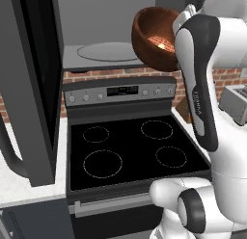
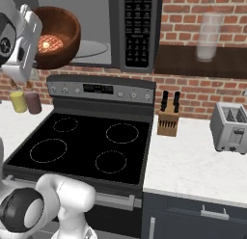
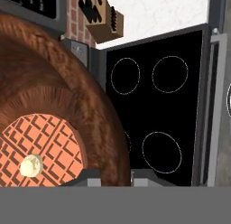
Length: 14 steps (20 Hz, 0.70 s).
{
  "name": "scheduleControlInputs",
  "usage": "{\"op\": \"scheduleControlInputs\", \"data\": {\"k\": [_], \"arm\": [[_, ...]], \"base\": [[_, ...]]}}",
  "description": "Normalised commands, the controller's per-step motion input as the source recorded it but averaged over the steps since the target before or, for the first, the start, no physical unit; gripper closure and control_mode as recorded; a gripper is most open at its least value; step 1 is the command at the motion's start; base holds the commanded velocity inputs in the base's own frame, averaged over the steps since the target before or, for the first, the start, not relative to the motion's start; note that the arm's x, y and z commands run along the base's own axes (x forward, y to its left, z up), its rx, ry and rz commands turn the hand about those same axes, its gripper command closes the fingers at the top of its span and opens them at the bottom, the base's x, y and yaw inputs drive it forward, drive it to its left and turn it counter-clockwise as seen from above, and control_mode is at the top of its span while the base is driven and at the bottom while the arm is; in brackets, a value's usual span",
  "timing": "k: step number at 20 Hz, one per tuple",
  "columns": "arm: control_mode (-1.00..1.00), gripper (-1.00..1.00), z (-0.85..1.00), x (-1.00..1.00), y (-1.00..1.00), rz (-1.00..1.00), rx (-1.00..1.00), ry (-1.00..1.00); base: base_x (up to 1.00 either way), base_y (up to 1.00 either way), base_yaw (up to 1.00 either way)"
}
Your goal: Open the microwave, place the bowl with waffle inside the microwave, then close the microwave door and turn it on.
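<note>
The round, deep, glossy reddish-brown wooden-looking bowl (image 1: 150,33) is tilted, its mouth turned toward the robot, and it hangs in the air above the black stove with four burner rings (image 2: 87,146), right in front of the open cavity of the large dark grey microwave (image 2: 132,33). Inside the bowl lies a round orange-brown waffle (image 3: 40,151) with a grid pattern and a small pale lump on top. The end effector (image 3: 110,178) sits at the bowl's near rim, closed on that rim, the bowl spreading away from it and to one side in the hand view. The round glass turntable (image 1: 103,51) lies beyond the bowl. The wide dark grey microwave door (image 1: 29,84) stands swung open, well apart from the end effector.
</note>
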Motion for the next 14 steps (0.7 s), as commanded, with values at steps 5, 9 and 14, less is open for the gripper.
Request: {"op": "scheduleControlInputs", "data": {"k": [5,9,14], "arm": [[-1.0,1.0,0.0,0.79,0.33,0.0,0.0,0.01],[-1.0,1.0,0.0,0.96,0.34,0.0,0.0,0.06],[-1.0,1.0,0.0,1.0,0.31,0.0,0.0,0.07]], "base": [[0.0,0.0,0.0],[0.0,0.0,0.0],[0.0,0.0,0.0]]}}
